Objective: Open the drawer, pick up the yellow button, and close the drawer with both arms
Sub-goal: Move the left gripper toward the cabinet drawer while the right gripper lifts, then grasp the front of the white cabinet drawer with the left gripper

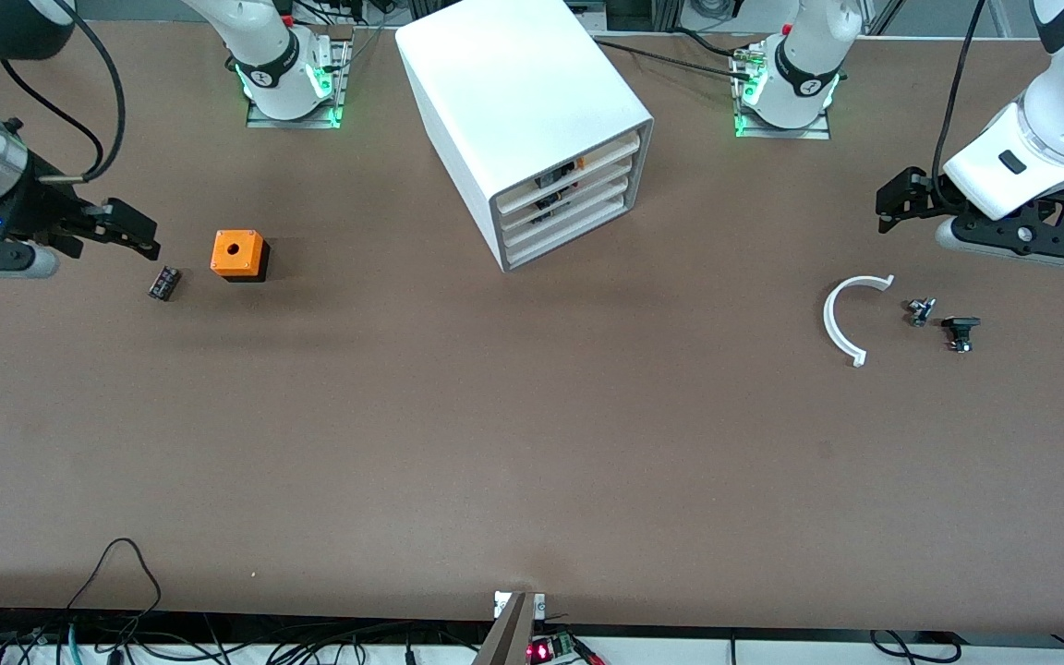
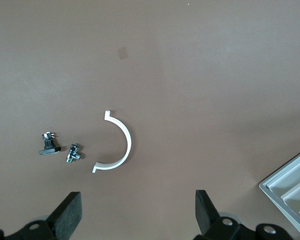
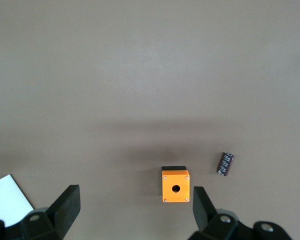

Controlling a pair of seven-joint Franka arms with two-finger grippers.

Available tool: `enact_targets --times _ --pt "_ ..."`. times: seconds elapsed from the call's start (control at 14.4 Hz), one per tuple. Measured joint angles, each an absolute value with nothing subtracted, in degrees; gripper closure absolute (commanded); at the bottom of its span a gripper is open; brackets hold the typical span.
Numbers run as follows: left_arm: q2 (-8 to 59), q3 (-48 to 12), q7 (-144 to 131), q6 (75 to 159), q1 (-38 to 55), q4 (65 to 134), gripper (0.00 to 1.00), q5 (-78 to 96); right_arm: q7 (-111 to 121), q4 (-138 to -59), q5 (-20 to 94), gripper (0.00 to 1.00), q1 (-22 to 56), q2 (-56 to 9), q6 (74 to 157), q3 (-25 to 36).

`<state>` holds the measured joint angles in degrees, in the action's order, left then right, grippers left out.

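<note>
The white cabinet (image 1: 532,102) stands at the table's middle, between the two arm bases. Its four tray drawers are all pushed in; the drawer (image 1: 608,153) is the top one. A small orange speck (image 1: 581,163) shows at its front; I cannot tell whether it is the button. My left gripper (image 1: 894,201) is open and empty in the air over the table toward the left arm's end, and also shows in the left wrist view (image 2: 138,202). My right gripper (image 1: 133,231) is open and empty over the table toward the right arm's end, and also shows in the right wrist view (image 3: 135,200).
An orange cube with a hole (image 1: 239,254) (image 3: 175,187) and a small black cylinder (image 1: 164,283) (image 3: 226,164) lie near the right gripper. A white arc piece (image 1: 848,319) (image 2: 116,142) and two small black components (image 1: 920,310) (image 1: 960,331) lie below the left gripper.
</note>
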<state>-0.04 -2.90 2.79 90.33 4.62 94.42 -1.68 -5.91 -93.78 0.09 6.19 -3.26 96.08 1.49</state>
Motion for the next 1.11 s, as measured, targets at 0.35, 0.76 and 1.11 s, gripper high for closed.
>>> enact_targets --times 0.35,0.76,1.11 --pt "0.9 -3.0 3.4 84.0 4.8 94.4 0.00 0.1 -5.8 -93.8 0.1 0.00 6.2 -7.7 96.6 1.5" --pt "3.0 -3.2 11.6 76.0 4.9 94.5 0.00 9.5 -5.5 -94.4 0.1 0.00 6.3 -12.3 99.3 1.2" --pt "7.0 -3.0 17.2 75.1 1.5 95.6 0.00 27.0 -6.9 -96.0 1.8 0.00 6.3 -16.0 102.6 1.1"
